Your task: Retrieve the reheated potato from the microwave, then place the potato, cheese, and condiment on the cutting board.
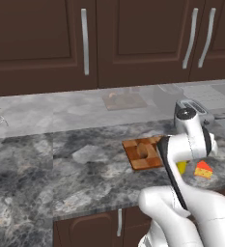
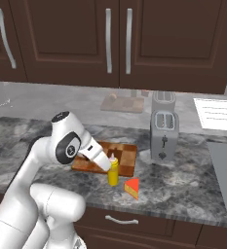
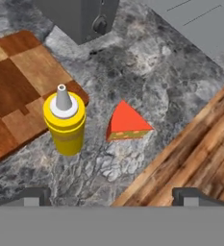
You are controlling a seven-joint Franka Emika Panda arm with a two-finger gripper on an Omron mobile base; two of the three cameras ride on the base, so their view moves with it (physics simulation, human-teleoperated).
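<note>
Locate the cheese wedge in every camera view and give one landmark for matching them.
Left base view: the cheese lies at the right edge, on the counter beside the arm.
Right base view: lower centre, right of the condiment bottle.
Hand view: centre, right of the bottle.
Shared landmark: the checkered cutting board, beyond the bottle.

The white arm [image 2: 47,160] bends forward and down, tool [image 3: 112,196] spread wide.
</note>
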